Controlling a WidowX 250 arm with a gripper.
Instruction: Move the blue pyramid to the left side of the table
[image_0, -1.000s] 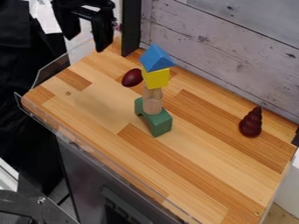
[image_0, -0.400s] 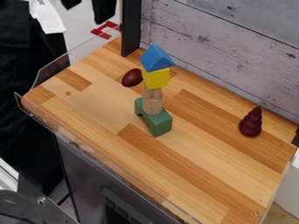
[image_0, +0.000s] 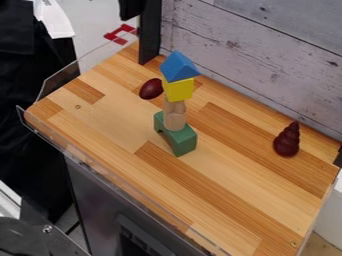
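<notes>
Barely in my camera view, the hand (image_0: 131, 9) hung at the top edge, by the dark post (image_0: 149, 32); from my end I couldn't tell how far open it was or whether it had hold of anything. It was well apart from the blue pyramid (image_0: 179, 67), which sat on top of the stack, left of the red cone. Compared with the first earlier frame, where the hand reached lower and further left, it had drawn up and over toward the post, while the pieces on the counter (image_0: 240, 195) had stayed put. I counted one blue pyramid, one yellow block (image_0: 179, 90) touching its underside and one green arch (image_0: 182, 140) at the bottom. Plain wooden pieces (image_0: 175, 121) stood between, too merged to number surely. Near the stack lay one dark red egg (image_0: 151, 89); well to the right stood one dark red cone (image_0: 287, 141).
</notes>
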